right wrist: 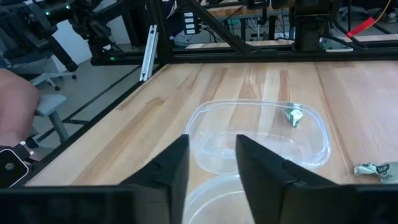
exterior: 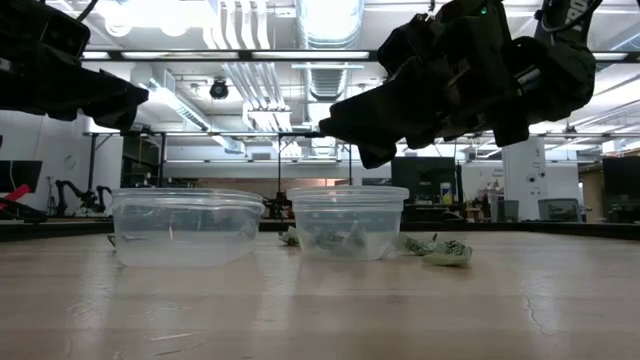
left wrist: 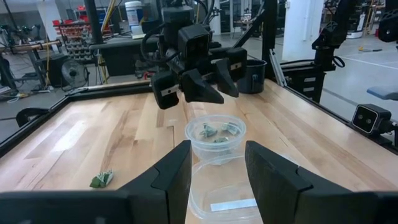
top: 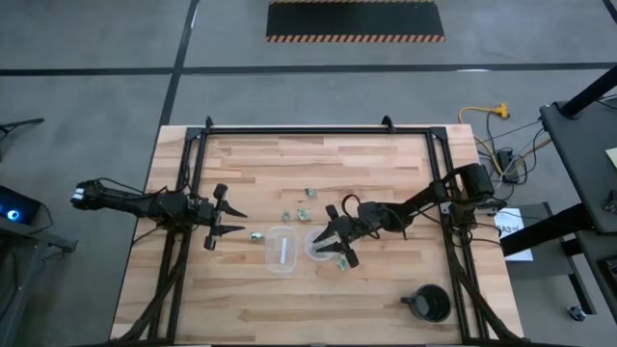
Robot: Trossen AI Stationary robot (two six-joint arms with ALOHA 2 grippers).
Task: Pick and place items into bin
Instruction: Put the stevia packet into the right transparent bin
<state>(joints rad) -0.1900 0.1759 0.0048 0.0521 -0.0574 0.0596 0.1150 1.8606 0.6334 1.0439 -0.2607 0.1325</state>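
Observation:
Small pale green and silvery pieces lie on the wooden table: several [top: 302, 212] far of the containers, one [top: 257, 235] left of them, one [top: 342, 262] on the near side. A clear round cup [left wrist: 216, 135] holds a few pieces [left wrist: 214, 130]. Beside it, to its left, stands a clear shallow tub [top: 281, 249] with a white strip in it. My right gripper [top: 335, 241] hovers open above the round cup [top: 321, 246], nothing between its fingers [right wrist: 211, 142]. My left gripper [top: 228, 218] is open at the table's left, raised and pointing at the tub [left wrist: 217, 149].
A black mug-like object [top: 430, 303] stands near the table's near right corner. A black frame [top: 318, 129] runs along the far edge and both sides. One piece [left wrist: 101, 180] lies left of the tub, another [right wrist: 376, 169] on its far side. Bare wood stretches along the near edge.

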